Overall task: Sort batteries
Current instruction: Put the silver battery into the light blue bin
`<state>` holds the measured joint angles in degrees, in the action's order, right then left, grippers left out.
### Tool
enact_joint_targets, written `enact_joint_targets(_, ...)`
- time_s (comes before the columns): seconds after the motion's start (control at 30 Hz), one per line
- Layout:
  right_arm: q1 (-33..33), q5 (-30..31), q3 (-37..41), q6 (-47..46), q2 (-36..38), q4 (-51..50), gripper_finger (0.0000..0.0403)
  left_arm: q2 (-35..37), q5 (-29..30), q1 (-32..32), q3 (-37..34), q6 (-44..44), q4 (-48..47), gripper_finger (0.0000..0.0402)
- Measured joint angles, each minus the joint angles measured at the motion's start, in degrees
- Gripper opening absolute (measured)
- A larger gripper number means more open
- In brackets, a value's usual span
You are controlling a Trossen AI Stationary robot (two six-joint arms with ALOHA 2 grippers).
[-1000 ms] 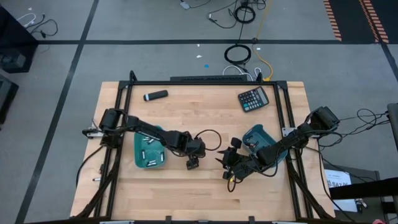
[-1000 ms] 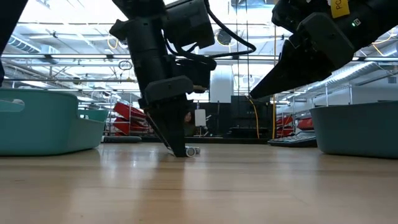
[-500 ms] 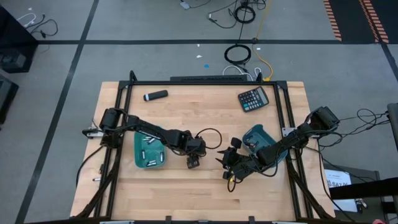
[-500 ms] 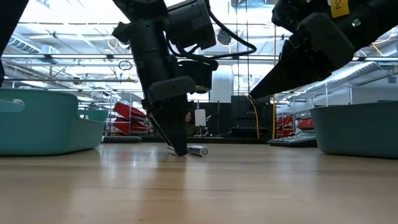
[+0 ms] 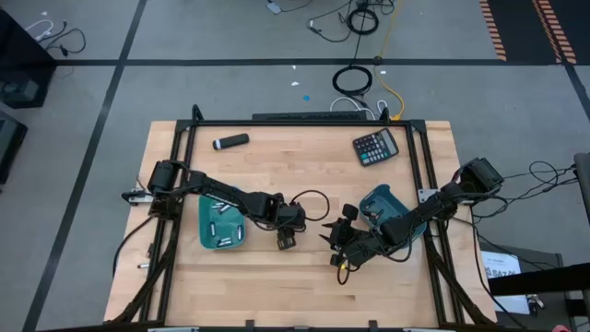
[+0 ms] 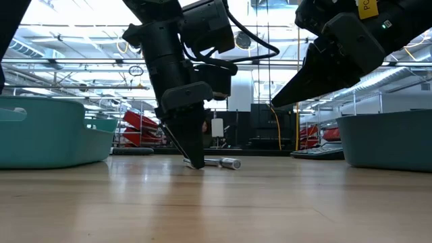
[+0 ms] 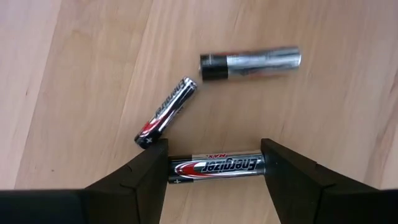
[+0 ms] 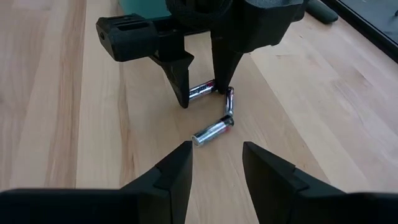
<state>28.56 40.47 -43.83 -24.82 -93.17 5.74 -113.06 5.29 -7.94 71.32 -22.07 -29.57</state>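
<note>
- Batteries lie loose on the bare wooden table (image 5: 277, 295), three of them in a small cluster under the left gripper (image 7: 214, 163).
- One battery (image 7: 217, 167), printed with red and black, sits crosswise between the left gripper's two dark fingers, its ends touching or very nearly touching both tips; the jaws stand about a battery-length apart, closed in on it end to end.
- A second, slimmer battery (image 7: 166, 112) lies tilted just beyond one fingertip of that gripper, its near end almost at the finger.
- A third, silvery battery with a dark end (image 7: 250, 63) lies farther ahead of the fingers, its dark end almost touching the slimmer one.
- In the low view the left gripper's fingertips are down at the tabletop, with a silvery cylinder lying beside them.
- The right gripper (image 8: 216, 155) hovers close by, facing the left one, its fingers parted with nothing between them; the nearest battery lies just ahead of its tips.
- A teal bin (image 5: 221, 224) holding several sorted batteries stands behind the left gripper, along its arm; another teal bin (image 5: 373, 201) sits under the right arm.
- Well beyond both grippers, a black calculator (image 5: 376, 146) and a dark marker-like cylinder (image 5: 230, 141) rest near the table's far edge.
</note>
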Motion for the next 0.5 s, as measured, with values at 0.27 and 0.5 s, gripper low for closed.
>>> enact_joint_targets(0.27,0.00,0.00,0.02,-0.07,0.00,0.00,0.0132,1.25,-0.75,-0.06,-0.16,-0.32,-4.81,0.0229)
enact_joint_targets(0.5,0.07,0.00,0.02,-0.50,0.00,-0.15,0.0132,2.14,-1.83,-0.07,2.13,-0.01,-12.66,0.0229)
